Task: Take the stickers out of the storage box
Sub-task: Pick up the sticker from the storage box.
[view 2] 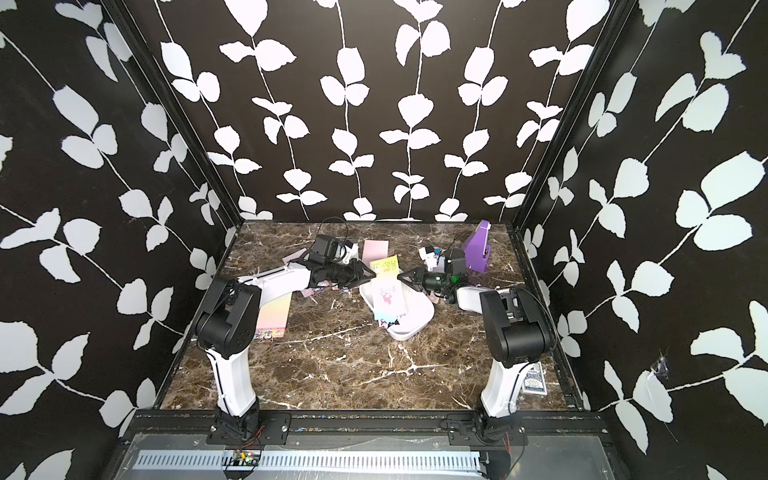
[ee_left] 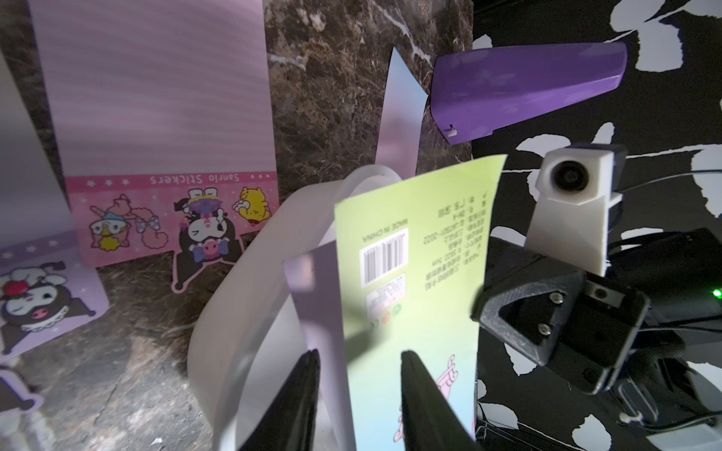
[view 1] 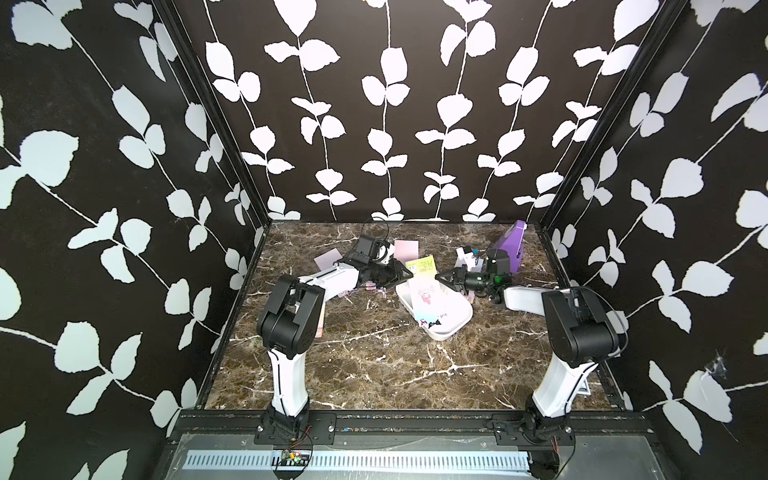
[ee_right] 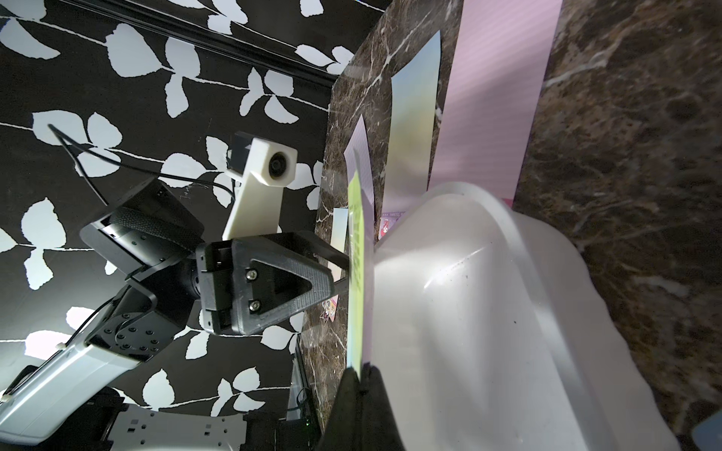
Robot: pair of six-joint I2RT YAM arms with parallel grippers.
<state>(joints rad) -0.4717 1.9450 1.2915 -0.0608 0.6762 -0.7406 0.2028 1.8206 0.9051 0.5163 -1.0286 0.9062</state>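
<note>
A: White plastic nearest: the storage box [view 1: 453, 328] lies skewed on the marble table [view 1: 374, 374], stickers [view 1: 428, 299] across it.
B: We find the right gripper [ee_right: 361, 375] clamped on the green sheet [view 1: 420, 266] at its edge, propping it above the rim, presumably for the left gripper [ee_left: 359, 353], whose parted jaws straddle it.
A: Beyond, pink sheets [view 1: 406, 249] crowd the far table; nearer marble is bare.

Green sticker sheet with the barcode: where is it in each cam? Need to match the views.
Top view: green sticker sheet just right of centre, rising from the far end of the storage box.
Top view: same spot, at picture centre.
Left wrist: lower centre, barcode side facing the camera.
Right wrist: edge-on, a thin green strip against the box wall.
Shared landmark: the white storage box, in all four.
</note>
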